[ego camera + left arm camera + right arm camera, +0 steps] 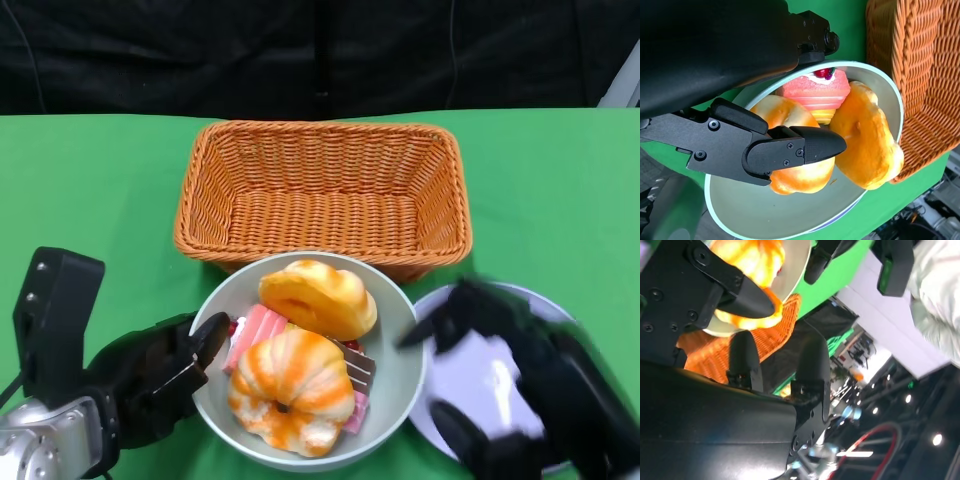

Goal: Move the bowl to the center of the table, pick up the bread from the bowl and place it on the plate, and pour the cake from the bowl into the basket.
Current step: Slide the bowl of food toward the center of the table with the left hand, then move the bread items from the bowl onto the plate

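Note:
A grey bowl [396, 372] sits just in front of the basket [320, 132], near the table's front middle. It holds two orange breads [318, 297] [293, 390] and a pink layered cake slice [257, 335]. My left hand [150, 385] is open at the bowl's left rim. In the left wrist view one finger [805, 147] lies inside the bowl [790, 222] over a bread [865, 150], beside the cake [815, 92]. My right hand [520, 390] is blurred over the white plate [465, 385], fingers spread and holding nothing. Its fingers [745, 360] are right of the bowl [796, 265].
The orange wicker basket [920, 75] is empty and nearly touches the bowl's far rim. The plate lies right of the bowl, close to it. Green cloth covers the table [90, 190], with a black backdrop behind. A person's pale sleeve [935, 290] shows in the right wrist view.

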